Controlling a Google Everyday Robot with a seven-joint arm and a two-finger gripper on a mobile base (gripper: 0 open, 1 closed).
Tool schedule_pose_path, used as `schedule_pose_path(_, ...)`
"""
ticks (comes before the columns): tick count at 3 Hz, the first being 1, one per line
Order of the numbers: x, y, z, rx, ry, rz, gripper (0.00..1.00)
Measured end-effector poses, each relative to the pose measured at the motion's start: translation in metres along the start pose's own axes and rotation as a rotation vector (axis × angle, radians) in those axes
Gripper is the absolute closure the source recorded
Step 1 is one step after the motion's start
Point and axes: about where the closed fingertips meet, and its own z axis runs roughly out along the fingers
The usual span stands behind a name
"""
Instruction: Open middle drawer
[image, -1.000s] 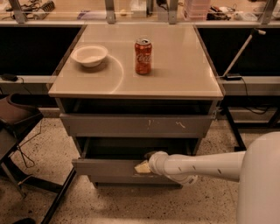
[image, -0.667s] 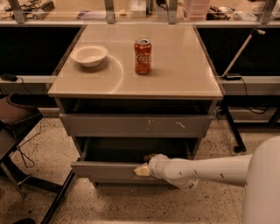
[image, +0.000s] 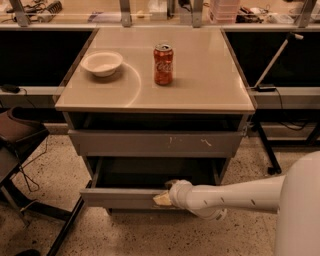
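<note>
The middle drawer (image: 117, 198) is a wide grey drawer with a plain front, pulled partly out of the cabinet so its dark inside (image: 150, 175) shows. My gripper (image: 164, 198) sits on the top edge of its front, right of centre. It is closed over that edge, with one finger inside the drawer and one on the front. My white arm (image: 235, 195) reaches in from the right. Above it is the grey front with white scuff marks (image: 155, 143), pulled slightly out.
On the cabinet top (image: 210, 90) stand a white bowl (image: 101, 63) and a red soda can (image: 163, 64). A dark chair (image: 20, 135) and its legs stand at the left. A stand's leg (image: 265, 145) is on the floor at the right.
The middle drawer has slid a little further out toward the camera. My gripper has moved with it, still on its front edge.
</note>
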Motion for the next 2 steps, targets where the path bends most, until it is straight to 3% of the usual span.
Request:
schedule_pose_path(1, 0.0235, 0.0292, -0.0274, -0.006, 0.006, -0.037, 1.00)
schedule_pose_path(2, 0.0205, 0.0291, -0.0325, -0.006, 0.006, -0.037, 1.00)
